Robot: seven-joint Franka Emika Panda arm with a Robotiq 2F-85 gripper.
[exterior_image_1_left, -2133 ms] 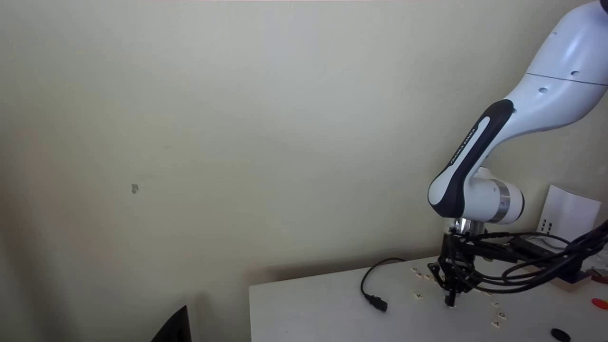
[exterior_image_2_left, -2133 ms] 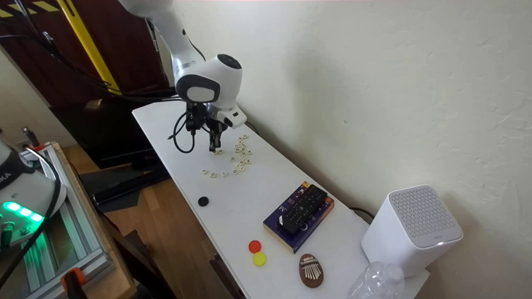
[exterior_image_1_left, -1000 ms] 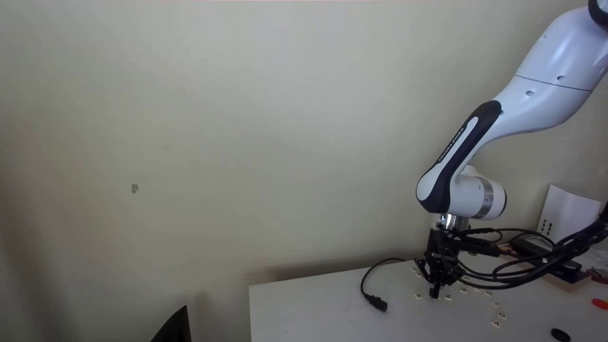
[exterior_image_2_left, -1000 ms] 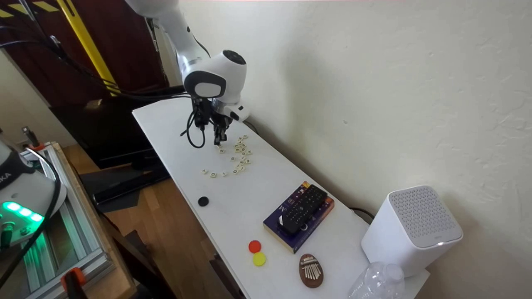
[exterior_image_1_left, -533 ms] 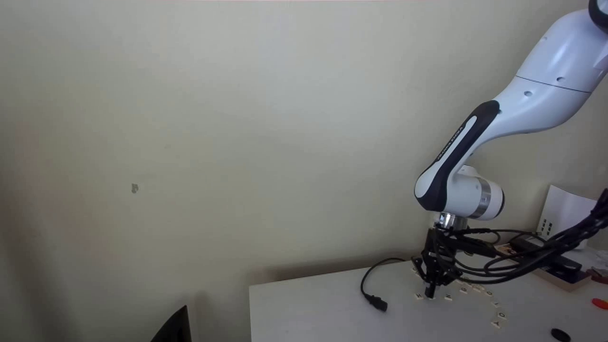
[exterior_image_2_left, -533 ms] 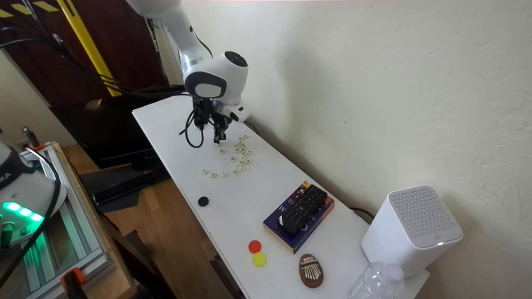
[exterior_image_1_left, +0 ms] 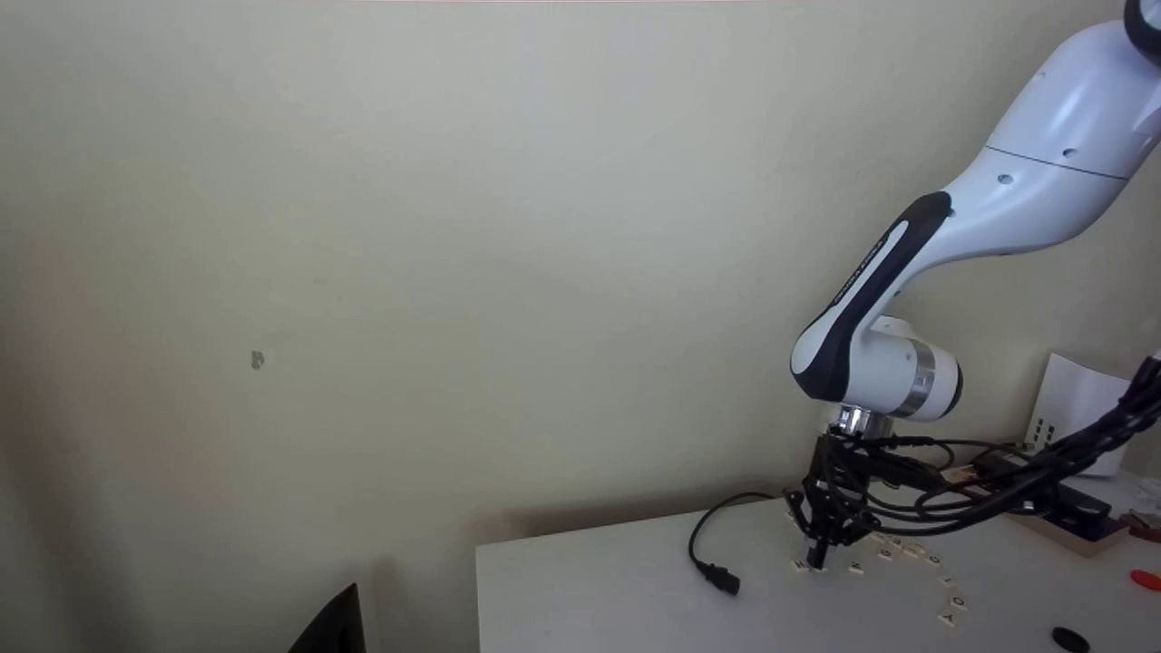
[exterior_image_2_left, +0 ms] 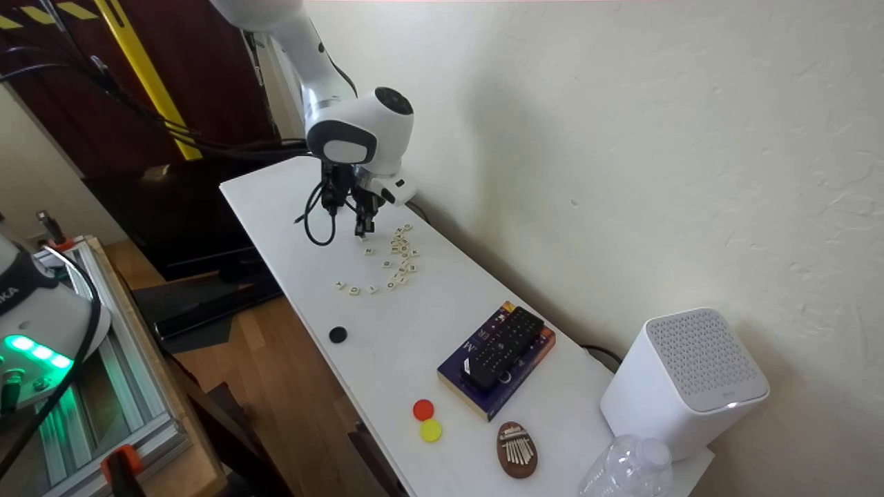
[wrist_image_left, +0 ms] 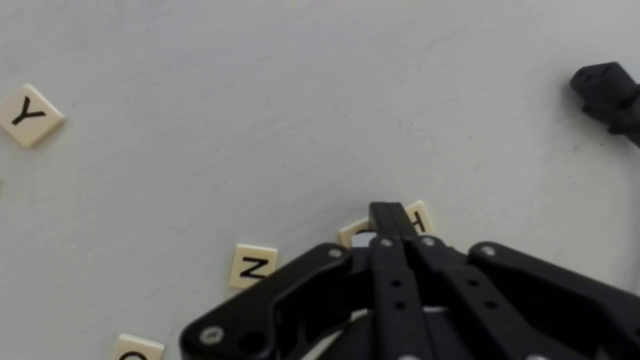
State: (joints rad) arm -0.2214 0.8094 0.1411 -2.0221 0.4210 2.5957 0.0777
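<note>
My gripper (wrist_image_left: 387,215) is shut, its two fingertips together with nothing seen between them. It points down at the white table in both exterior views (exterior_image_1_left: 816,555) (exterior_image_2_left: 364,228). In the wrist view the fingertips cover part of a cream letter tile with a rounded letter (wrist_image_left: 351,232) and part of the H tile (wrist_image_left: 421,218) beside it. The fingertips are at or just above the rounded-letter tile; I cannot tell if they press on it. An N tile (wrist_image_left: 253,266) lies left of the gripper, and a Y tile (wrist_image_left: 30,116) lies farther off.
More letter tiles (exterior_image_2_left: 404,249) lie clustered near the wall. A black cable plug (exterior_image_1_left: 719,579) lies on the table (exterior_image_1_left: 580,599). Elsewhere are a black disc (exterior_image_2_left: 338,335), red disc (exterior_image_2_left: 423,409), yellow disc (exterior_image_2_left: 431,431), remote (exterior_image_2_left: 504,345) on a book (exterior_image_2_left: 452,376), thumb piano (exterior_image_2_left: 516,450), and white router (exterior_image_2_left: 684,386).
My shut gripper has moved across the table away from the N tile, slowing lately. The rounded-letter tile at its fingertips has slid along with it, up close to the H tile.
</note>
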